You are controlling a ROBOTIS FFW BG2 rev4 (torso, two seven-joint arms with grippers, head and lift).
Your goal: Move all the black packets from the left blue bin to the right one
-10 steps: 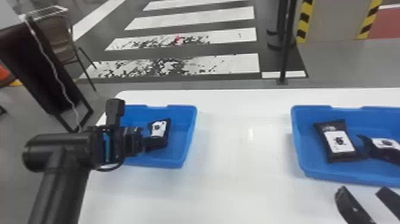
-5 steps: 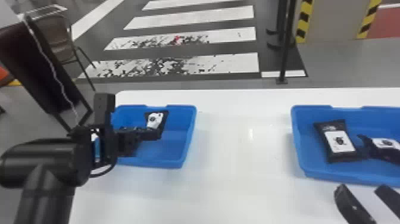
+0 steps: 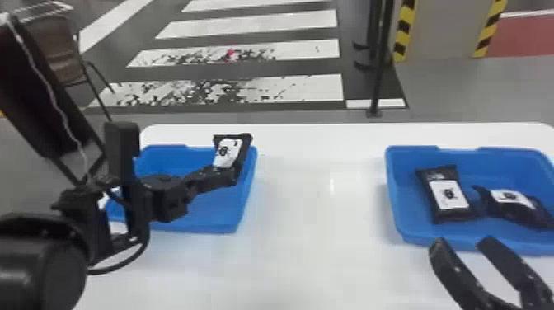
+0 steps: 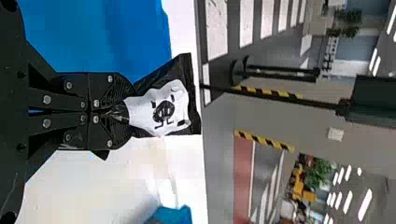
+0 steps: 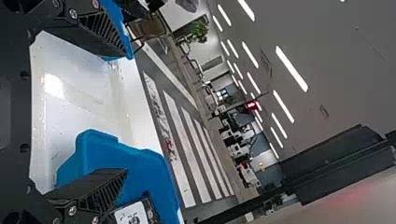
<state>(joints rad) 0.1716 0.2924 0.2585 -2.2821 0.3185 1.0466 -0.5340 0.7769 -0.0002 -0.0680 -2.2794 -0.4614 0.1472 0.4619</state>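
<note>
—What's in the head view?
—Left of centre, the left gripper (image 3: 231,176) pinches a black packet (image 3: 228,151) over the left blue bin (image 3: 198,220). At the right, a flat packet (image 3: 449,197) and a bent packet (image 3: 511,202) lie in the right blue bin (image 3: 498,169). Lower right, the right gripper (image 3: 463,245) has its jaws spread.
—Left wrist view?
—The left gripper (image 4: 123,112) has its jaws closed on one end of the black packet.
—Right wrist view?
—The right gripper's (image 5: 127,111) jaws stand wide apart, one near the right blue bin.

White table with rounded corners (image 3: 313,247): one
Shallow blue plastic bins (image 3: 206,216): two, one toward each far corner
Flat black packets with white labels (image 3: 228,152): three counted
</note>
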